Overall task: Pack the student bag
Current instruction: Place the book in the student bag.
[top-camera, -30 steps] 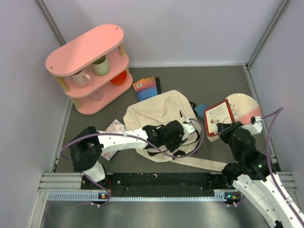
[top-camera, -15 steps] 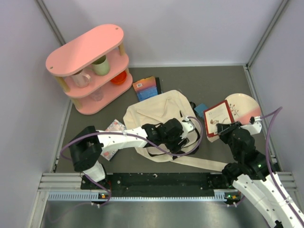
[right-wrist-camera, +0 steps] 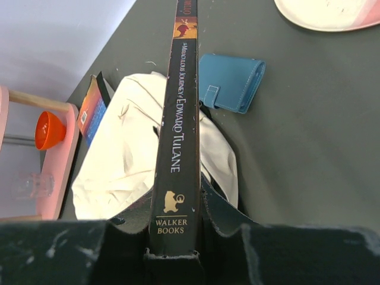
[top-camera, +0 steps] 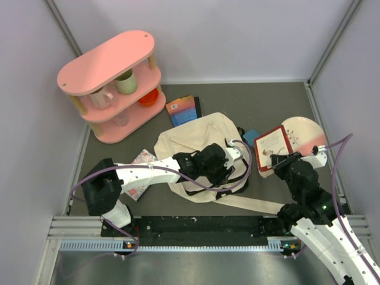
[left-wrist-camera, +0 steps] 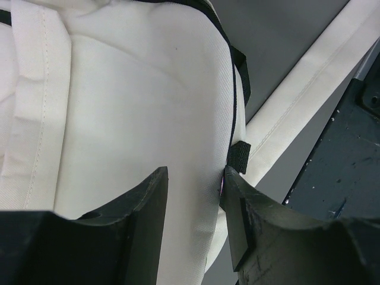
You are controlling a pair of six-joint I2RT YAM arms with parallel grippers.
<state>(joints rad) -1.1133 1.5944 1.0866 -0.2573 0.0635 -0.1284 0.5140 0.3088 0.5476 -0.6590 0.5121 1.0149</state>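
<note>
Student bag [top-camera: 190, 139] lies flat, long axis far-left to near-right; left end effector [left-wrist-camera: 193, 181], jaws apart, straddles its edge; right end effector [right-wrist-camera: 176, 208] clamps book [right-wrist-camera: 178, 119].

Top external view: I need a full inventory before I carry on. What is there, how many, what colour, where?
cream canvas backpack: one, cream with black trim, table centre
pink three-tier shelf: one, pink, rear left
green mug: one, green, shelf's middle tier
clear mug: one, clear, middle tier
orange bowl: one, orange, bottom tier
clear glass: one, clear, bottom tier
blue-and-orange book: one, just behind the backpack
patterned booklet: one, pinkish, left of the backpack
teal wallet: one, teal, right of the backpack
red-bordered book: one, held up at right
pink-and-white plate: one, far right
left gripper: open, over the backpack's edge
right gripper: shut on the red-bordered book
</note>
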